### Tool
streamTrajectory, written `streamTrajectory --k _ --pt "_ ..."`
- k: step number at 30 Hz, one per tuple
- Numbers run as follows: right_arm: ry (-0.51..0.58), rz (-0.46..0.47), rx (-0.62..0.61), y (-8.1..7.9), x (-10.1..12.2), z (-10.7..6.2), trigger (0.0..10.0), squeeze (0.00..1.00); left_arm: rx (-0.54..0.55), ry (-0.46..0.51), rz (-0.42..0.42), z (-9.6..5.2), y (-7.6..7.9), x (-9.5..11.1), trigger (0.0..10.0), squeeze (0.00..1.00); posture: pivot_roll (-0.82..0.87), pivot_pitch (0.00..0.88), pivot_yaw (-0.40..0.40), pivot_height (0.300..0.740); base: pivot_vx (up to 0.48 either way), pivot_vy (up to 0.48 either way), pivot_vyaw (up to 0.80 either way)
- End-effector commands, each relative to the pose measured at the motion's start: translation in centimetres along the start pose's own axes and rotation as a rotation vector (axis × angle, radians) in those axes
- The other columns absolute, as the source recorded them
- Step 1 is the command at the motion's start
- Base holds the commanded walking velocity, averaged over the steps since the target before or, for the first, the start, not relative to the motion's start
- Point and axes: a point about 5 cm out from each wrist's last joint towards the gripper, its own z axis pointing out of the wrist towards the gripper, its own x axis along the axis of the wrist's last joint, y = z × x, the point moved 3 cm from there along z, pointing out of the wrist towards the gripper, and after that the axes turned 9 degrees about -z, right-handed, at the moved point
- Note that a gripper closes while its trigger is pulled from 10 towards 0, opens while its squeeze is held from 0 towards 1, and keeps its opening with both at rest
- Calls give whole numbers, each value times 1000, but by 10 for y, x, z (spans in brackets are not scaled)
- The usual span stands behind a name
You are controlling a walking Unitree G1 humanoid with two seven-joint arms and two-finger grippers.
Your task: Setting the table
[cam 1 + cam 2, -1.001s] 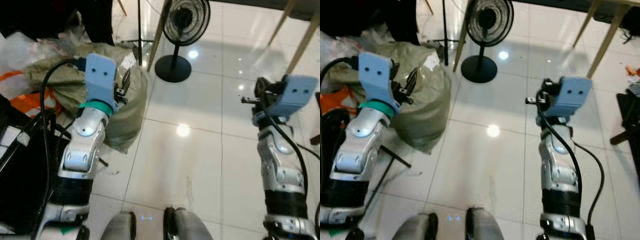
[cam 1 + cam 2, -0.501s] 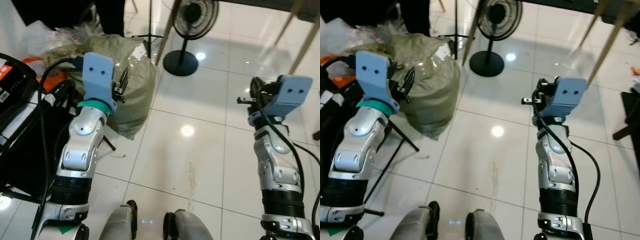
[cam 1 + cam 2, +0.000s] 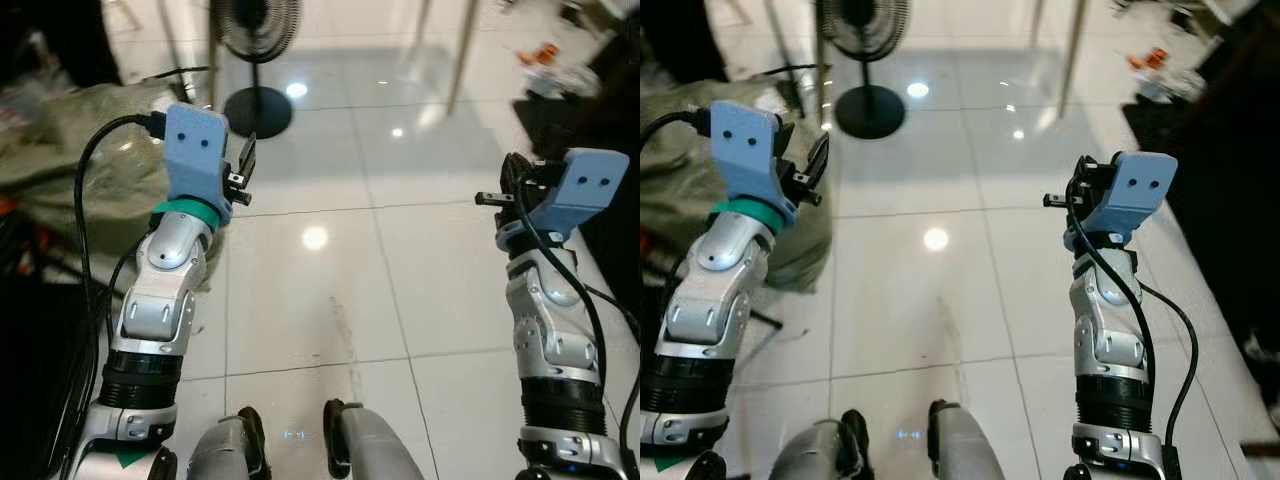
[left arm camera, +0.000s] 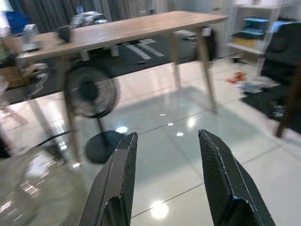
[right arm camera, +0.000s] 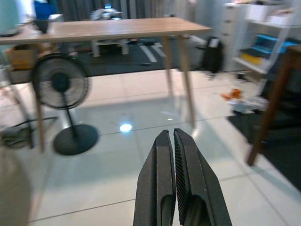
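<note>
— While both silver arms are raised over the glossy white tiled floor (image 3: 300, 290), where is the long light-wood table (image 5: 108, 28)?
— Well ahead at twelve o'clock, apart from both grippers, its long axis running across the view, nine to three.
— And the left gripper (image 4: 167, 181)?
— Black fingers (image 4: 115, 183) spread wide, nothing between them.
— The right gripper (image 5: 173, 176)?
— Fingers pressed together, holding nothing.
— Anything else?
— A black pedestal fan (image 5: 61, 94) stands at eleven o'clock, beside a table leg.
</note>
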Motion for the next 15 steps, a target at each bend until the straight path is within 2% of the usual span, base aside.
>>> streamTrajectory --k 1,15 --pt "-24 2 -8 4 -6 -2 10000 0 -11 -17 -11 0 2 -3 10000 0 11 102 30 740 0 0 -800" --pt "-27 1 -12 5 -6 -1 10000 0 -8 -35 5 0 2 -6 10000 0 9 96 30 740 0 0 -800"
